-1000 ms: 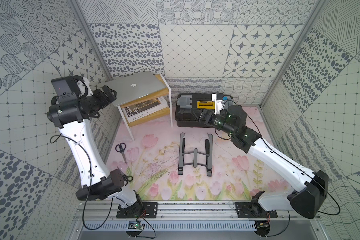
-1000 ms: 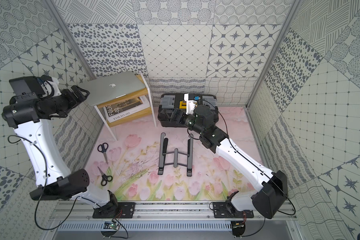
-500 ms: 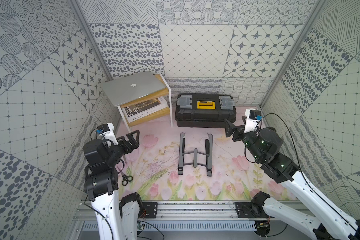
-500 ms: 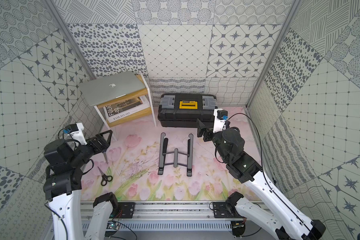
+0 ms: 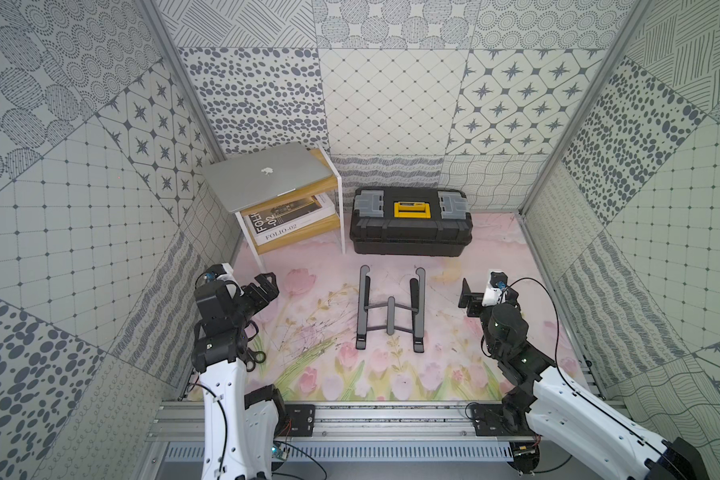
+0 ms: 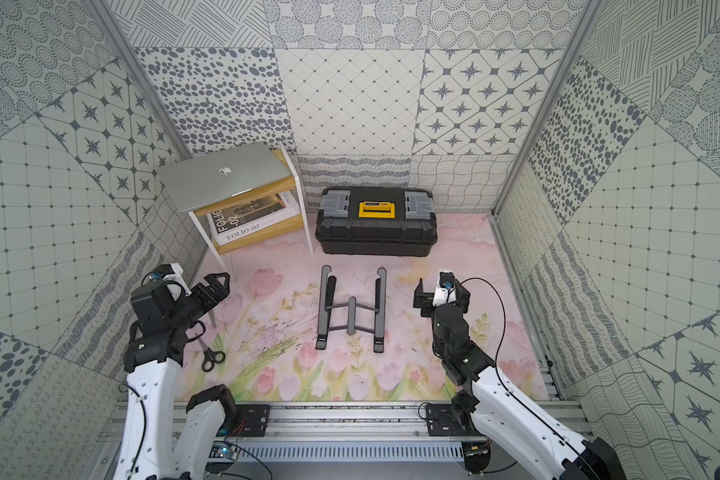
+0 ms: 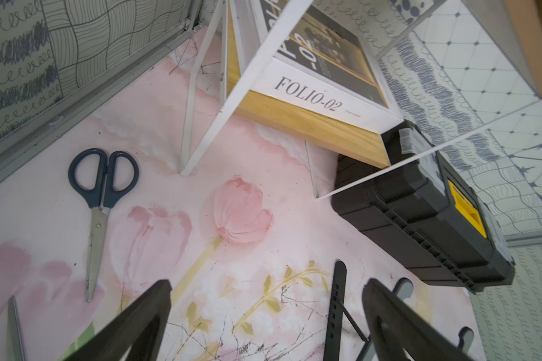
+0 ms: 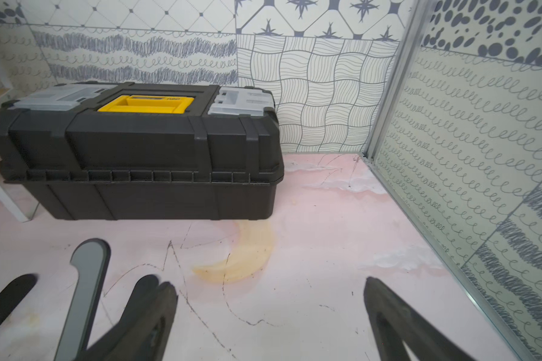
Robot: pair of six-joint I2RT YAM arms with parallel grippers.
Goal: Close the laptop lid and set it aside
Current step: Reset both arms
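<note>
We look into a robot lab cell: patterned panel walls [image 5: 391, 104], aluminium posts [image 5: 184, 83], and a rail [image 5: 391, 422] bearing two arms [image 5: 225, 395].

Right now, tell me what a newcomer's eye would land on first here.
The silver laptop, closed with its apple logo up, lies on top of a small wooden shelf in the back left corner. Beside the shelf, against the back wall, sits a black toolbox with a yellow centre. A black folding stand lies bare in the middle of the flowered pink mat.
</note>
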